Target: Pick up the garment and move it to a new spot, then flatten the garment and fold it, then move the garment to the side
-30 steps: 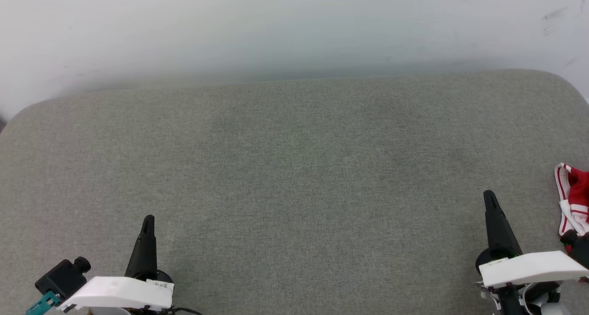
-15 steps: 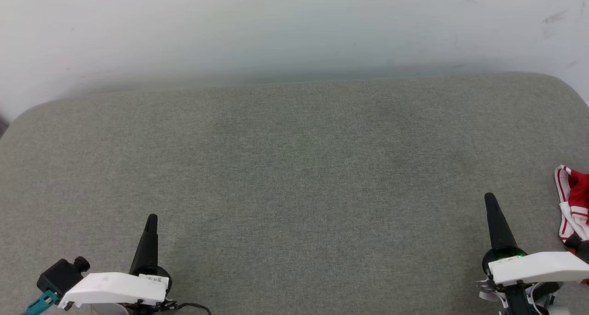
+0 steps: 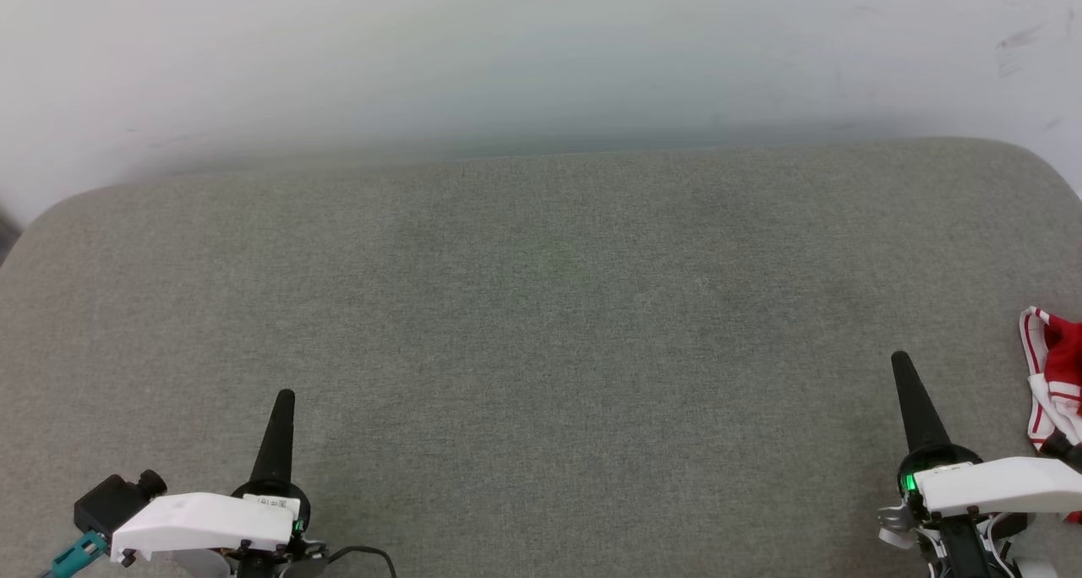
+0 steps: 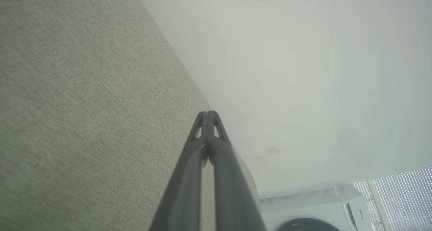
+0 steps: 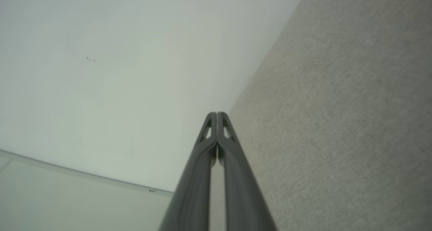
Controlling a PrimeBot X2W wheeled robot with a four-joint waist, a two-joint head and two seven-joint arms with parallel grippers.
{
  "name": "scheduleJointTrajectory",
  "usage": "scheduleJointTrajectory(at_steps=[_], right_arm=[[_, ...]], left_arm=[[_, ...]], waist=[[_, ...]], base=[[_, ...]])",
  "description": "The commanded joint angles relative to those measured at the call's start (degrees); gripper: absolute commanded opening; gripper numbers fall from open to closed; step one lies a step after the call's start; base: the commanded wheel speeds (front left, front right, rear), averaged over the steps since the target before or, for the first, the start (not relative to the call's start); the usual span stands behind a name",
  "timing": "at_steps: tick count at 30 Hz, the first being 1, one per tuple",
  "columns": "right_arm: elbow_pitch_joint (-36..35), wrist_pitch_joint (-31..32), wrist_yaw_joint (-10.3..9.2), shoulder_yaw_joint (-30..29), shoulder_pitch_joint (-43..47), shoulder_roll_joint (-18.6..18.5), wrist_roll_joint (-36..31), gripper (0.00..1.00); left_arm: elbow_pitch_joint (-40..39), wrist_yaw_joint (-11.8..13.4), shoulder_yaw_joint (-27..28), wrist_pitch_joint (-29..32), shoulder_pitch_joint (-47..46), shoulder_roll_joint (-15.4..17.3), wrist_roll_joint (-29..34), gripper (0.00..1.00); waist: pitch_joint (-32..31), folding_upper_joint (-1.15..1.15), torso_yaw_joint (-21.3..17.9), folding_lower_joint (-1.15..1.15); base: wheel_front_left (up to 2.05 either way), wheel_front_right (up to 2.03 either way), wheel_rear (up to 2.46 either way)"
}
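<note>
The left gripper [image 3: 286,399] is sitting at the near left with its fingers pressed together, gripping nothing. The right gripper [image 3: 901,360] is mirroring it at the near right, likewise closed and empty. The red-and-white garment [image 3: 1052,373] is lying bunched just beside the right gripper, toward the grey fabric surface's [image 3: 541,308] right side. Broad bare fabric is stretching ahead to the white wall [image 3: 507,46].

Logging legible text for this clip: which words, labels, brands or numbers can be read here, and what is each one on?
"Hisense": small, faint brand word on the white washing machine in the left wrist view; only just readable.
Sticker at the base of the left gripper: print too small to read.
Garment: no lettering on the part that shows.
</note>
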Motion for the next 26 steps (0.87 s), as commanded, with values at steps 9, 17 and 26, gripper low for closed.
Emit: scheduleJointTrajectory(at_steps=[9, 17, 26], right_arm=[[0.2, 1.5, -0.01, -0.5, -1.3, -0.4, 5.9, 0.00], [0.6, 2.6, -0.01, -0.9, -1.5, -0.3, 9.9, 0.00], [1.0, 3.8, -0.01, -1.4, -1.8, -0.3, 14.1, 0.00]], left_arm=[[0.7, 0.0, 0.3, 1.6, -1.9, 0.0, -5.5, 0.00], [1.5, 0.0, 0.5, 2.7, -2.6, -0.2, -9.4, 0.00], [2.3, 0.0, 0.7, 3.9, -3.1, -0.3, -13.4, 0.00]], waist=[[-0.3, 0.00, 0.1, 0.00], [-0.6, 0.00, 0.2, 0.00], [-0.8, 0.00, 0.3, 0.00]], base=[[0.00, 0.00, 0.00], [0.00, 0.00, 0.00], [0.00, 0.00, 0.00]])
